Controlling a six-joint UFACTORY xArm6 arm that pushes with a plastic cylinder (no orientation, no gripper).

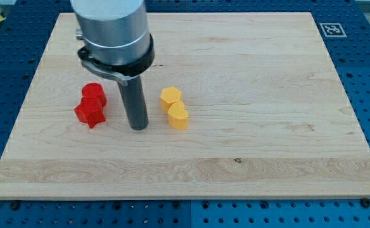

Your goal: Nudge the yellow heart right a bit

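**Our tip waits left of the yellow heart**

At the view's left we see two red blocks touching: a red cylinder (94, 92) behind and a red star (89, 113) in front. Just to their right stands our rod, and my tip (138, 127) rests on the board (267, 126), between the red pair and the yellow pair. We have no gripper, so nothing opens or closes; the rod holds nothing and touches no block.

Further right are two yellow blocks touching each other. The front one is the yellow heart (178, 116); the back one, a yellow block (170, 96), is a hexagon.

We judge the heart to be light, stiff and easy to slide. We should push on its left side, near the middle, or it may turn and drag its neighbour.

The board is smooth pale wood, flat, with much free room at the view's right. Around it lies a blue perforated table (369, 76).
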